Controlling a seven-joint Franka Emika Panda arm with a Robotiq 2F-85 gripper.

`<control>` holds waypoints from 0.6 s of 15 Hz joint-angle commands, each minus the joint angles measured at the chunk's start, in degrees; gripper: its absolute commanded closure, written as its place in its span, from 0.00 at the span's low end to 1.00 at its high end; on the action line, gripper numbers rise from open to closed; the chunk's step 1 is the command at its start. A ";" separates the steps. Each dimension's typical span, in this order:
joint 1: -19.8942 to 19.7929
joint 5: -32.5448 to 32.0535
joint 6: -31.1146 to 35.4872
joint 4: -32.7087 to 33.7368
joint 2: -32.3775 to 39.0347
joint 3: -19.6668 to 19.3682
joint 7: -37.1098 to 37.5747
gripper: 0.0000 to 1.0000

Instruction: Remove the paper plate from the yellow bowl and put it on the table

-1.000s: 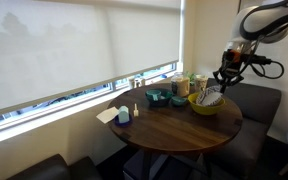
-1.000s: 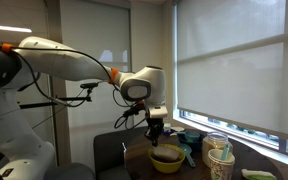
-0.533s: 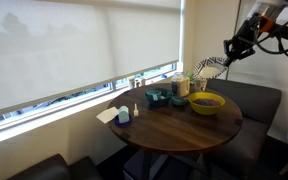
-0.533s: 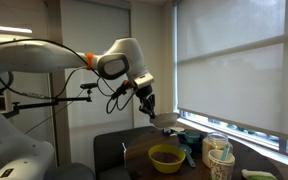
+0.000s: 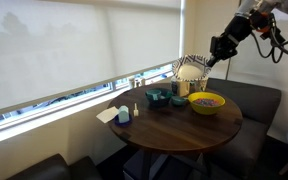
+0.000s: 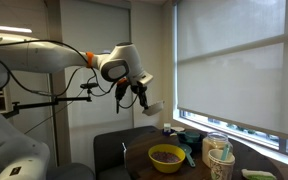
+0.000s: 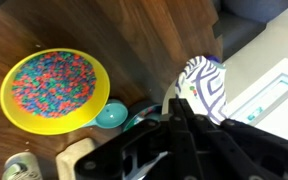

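My gripper (image 5: 214, 52) hangs high in the air and is shut on the edge of the paper plate (image 5: 191, 68), a white plate with a dark pattern, held tilted. Both also show in an exterior view, the gripper (image 6: 141, 94) with the plate (image 6: 153, 105) below it. In the wrist view the plate (image 7: 207, 88) sticks out past my closed fingers (image 7: 174, 108). The yellow bowl (image 5: 207, 102) stands on the round dark wooden table (image 5: 174, 128), below and apart from the plate. The wrist view shows the bowl (image 7: 57, 88) filled with small colourful pieces.
Teal dishes (image 5: 156, 98) and cups (image 5: 180, 87) stand at the table's window side. A folded white napkin (image 5: 108, 115) and a small blue item (image 5: 124, 116) lie at its left edge. A paper cup and a jar stand by the bowl. A dark sofa (image 5: 259, 110) curves behind.
The gripper has lifted the paper plate out of the yellow bowl, risen high, and carried it sideways towards the window. The bowl's colourful contents are now uncovered.
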 commanded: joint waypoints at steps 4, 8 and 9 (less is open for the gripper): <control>6.35 10.34 -6.18 5.10 12.91 -1.56 -15.33 0.99; 5.22 14.26 -14.27 8.17 22.17 -3.58 -26.85 0.99; 4.71 15.19 -16.62 9.01 24.25 -3.82 -29.17 0.82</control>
